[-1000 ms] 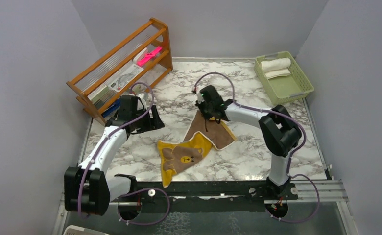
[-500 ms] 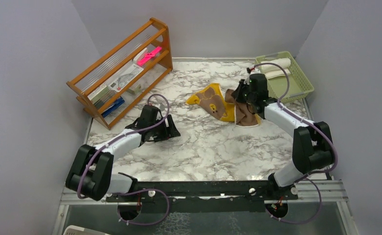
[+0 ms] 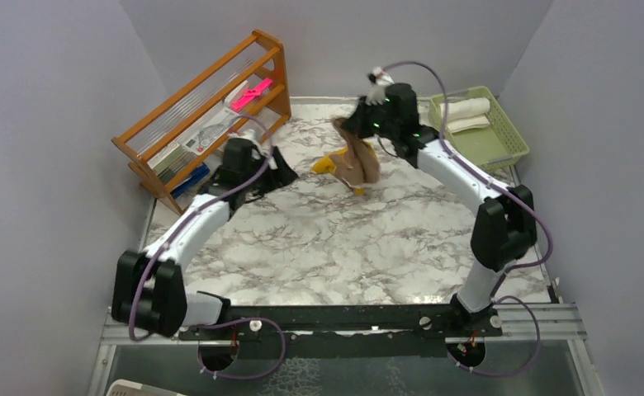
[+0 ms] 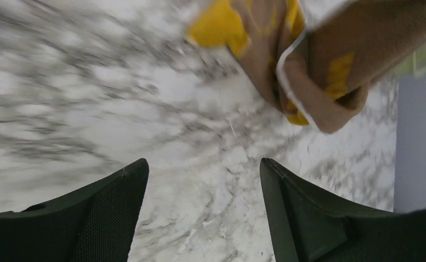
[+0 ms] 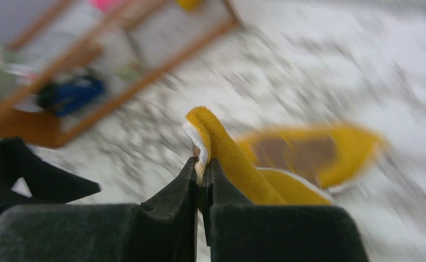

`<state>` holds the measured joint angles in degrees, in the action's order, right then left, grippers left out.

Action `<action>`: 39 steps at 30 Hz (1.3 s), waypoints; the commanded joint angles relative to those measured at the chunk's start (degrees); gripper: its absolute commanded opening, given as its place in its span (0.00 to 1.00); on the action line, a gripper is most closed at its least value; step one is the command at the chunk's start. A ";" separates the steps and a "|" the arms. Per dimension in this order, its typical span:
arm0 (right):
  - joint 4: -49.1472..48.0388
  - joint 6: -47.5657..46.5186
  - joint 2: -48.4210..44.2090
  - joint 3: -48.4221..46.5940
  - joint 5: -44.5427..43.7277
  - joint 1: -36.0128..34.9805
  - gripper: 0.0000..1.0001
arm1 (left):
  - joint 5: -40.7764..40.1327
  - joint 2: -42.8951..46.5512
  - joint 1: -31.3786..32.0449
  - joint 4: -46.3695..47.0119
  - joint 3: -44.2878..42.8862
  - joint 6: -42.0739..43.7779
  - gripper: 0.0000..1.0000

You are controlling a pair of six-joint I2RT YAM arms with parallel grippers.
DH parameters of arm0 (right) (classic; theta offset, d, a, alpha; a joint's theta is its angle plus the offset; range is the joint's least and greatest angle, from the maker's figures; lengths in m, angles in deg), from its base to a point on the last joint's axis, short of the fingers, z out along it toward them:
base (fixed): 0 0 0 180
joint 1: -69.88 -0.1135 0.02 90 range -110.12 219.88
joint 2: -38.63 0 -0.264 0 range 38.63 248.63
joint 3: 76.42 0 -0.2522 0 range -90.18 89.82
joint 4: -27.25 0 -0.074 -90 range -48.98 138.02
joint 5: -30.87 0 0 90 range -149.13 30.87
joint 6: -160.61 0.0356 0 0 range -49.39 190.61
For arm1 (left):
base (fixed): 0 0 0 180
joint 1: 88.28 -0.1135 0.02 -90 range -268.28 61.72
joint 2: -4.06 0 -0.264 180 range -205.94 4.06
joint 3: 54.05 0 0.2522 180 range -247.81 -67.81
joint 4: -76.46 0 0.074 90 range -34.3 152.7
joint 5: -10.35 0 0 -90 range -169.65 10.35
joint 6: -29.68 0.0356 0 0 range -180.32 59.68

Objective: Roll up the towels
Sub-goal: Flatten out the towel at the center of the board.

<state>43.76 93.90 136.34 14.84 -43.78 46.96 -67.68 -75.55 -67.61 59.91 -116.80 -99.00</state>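
— well, what stands around the towel?

— your right gripper [image 3: 350, 129] is clamped on a yellow hem of the mustard-and-brown towel [image 3: 357, 162], holding it up over the far middle of the marble table [image 3: 343, 239]; whether its low end touches the marble, i cannot tell. the wooden rack [image 3: 203, 115] stands at the far left, a pink item [image 3: 251, 92] on its upper shelf and a blue item [image 3: 188, 180] low down. the green basket [image 3: 500, 144] sits in the far right corner with the cream towel [image 3: 465, 109] rolled inside. your left gripper [image 3: 284, 172] hovers just left of the hanging towel, its jaws spread wide and holding nothing, close by the rack's far end.

— any writing you can read?

— none legible: the sheets on the rack are too small, and the towel's print shows only as yellow patches on brown.

— and room to move?

— bare marble runs from the towel down to your arm bases. grey walls [image 3: 46, 124] close the table at left, right and back.
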 commanded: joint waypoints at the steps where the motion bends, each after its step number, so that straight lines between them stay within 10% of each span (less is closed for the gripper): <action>1: 5.08 -9.04 4.18 -25.91 2.37 -19.07 0.01 | -5.57 20.27 -15.89 -19.44 -11.69 6.50 0.80; 10: 6.37 -13.52 -5.41 -28.13 -1.21 -23.12 0.01 | -12.94 25.61 -20.59 -31.12 -23.08 11.88 0.88; 18: 4.11 3.93 -14.10 2.83 -0.42 1.94 0.01 | 0.08 21.35 -20.67 -25.87 -16.52 11.94 0.83; 25: -2.38 10.87 -1.17 18.38 12.08 11.23 0.01 | 11.35 17.97 -19.44 -21.65 -6.98 10.55 0.75; 39: -3.69 9.58 -5.52 21.87 7.29 11.49 0.01 | 1.93 15.51 16.25 -3.29 18.35 -5.90 0.70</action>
<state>42.03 103.54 132.32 37.89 -35.91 58.41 -62.13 -60.34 -56.99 49.44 -103.58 -97.67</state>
